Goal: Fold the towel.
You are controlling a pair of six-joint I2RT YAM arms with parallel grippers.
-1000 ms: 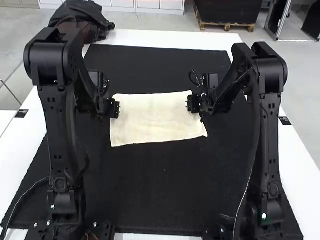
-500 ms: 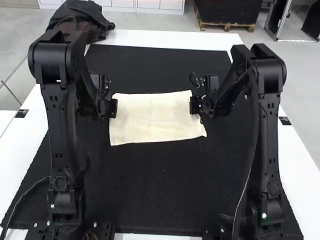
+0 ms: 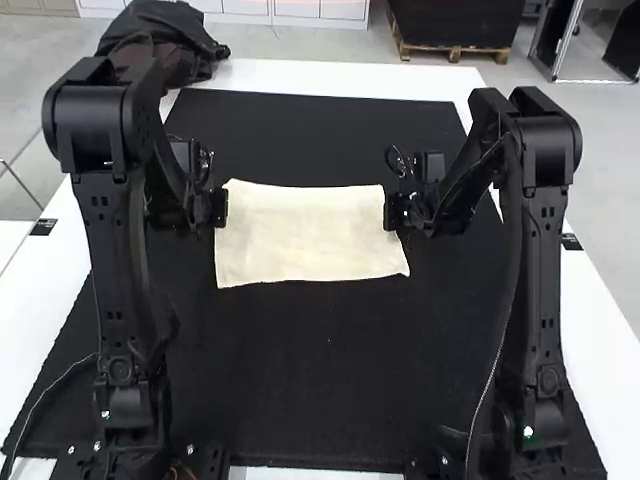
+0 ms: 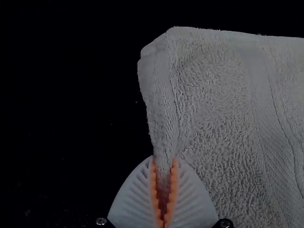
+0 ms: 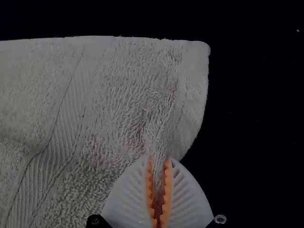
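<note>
White counter point(image 3: 340, 76), black mat point(image 3: 310, 380) on it. Cream towel point(image 3: 310, 240) spread as a rectangle over the mat, slightly toward 12 o'clock from its centre. Left tool point(image 3: 221, 207) pinching the towel's side edge near 9 o'clock; right tool point(image 3: 389, 212) pinching the opposite edge near 3 o'clock.

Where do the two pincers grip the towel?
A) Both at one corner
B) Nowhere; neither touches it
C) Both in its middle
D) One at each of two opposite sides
D: the left pincer pinches the towel at one side edge, the right pincer at the opposite one.
</note>
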